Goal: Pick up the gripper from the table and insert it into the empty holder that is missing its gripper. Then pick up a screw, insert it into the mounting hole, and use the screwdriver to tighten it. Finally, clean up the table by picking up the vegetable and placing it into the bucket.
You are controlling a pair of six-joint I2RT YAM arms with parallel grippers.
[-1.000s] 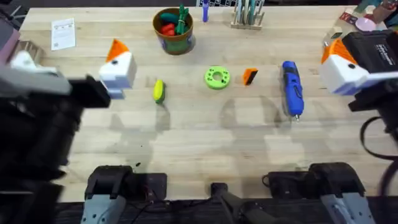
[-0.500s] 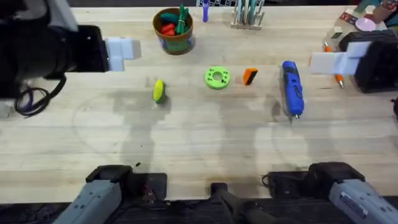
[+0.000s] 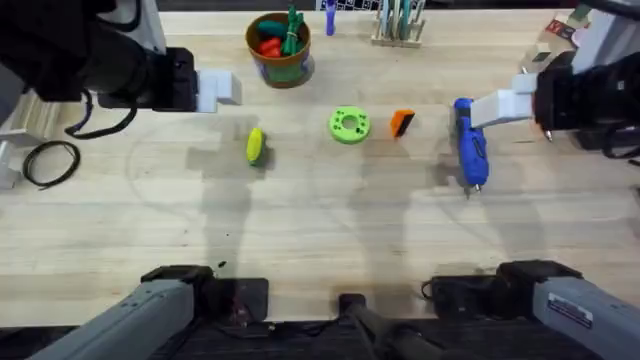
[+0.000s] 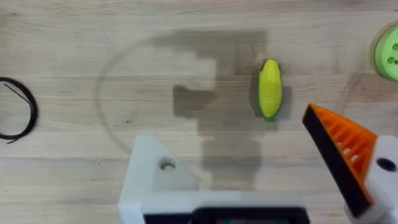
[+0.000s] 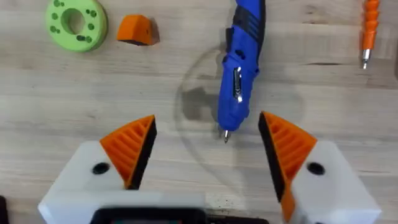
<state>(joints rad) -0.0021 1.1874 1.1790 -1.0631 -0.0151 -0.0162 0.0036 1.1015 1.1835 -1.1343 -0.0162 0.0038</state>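
The small orange block [image 3: 402, 122] [image 5: 135, 29] lies on the table between a green disc and the blue screwdriver [image 3: 468, 142] [image 5: 239, 68]. My left gripper [image 3: 218, 88] [image 4: 230, 134] hovers open above the table. One of its fingers is a bare white holder [image 4: 155, 174] with a mounting hole, the other carries a ribbed orange tip. The yellow vegetable [image 3: 256, 146] [image 4: 269, 88] lies just beyond it. My right gripper [image 3: 495, 108] [image 5: 207, 121] is open over the screwdriver's bit end, empty. The bucket [image 3: 280, 62] stands at the back with toy vegetables inside.
A green disc with holes [image 3: 349, 125] [image 5: 76, 23] sits mid-table. A slim orange pen-like tool [image 5: 369, 31] lies right of the screwdriver. A black cable loop [image 3: 50, 160] rests at the left. A wooden rack [image 3: 398, 25] stands at the back.
Both arms have swung up and inward. The left gripper moved right, near the bucket's left. The right gripper moved left, over the screwdriver. Table objects stayed put.
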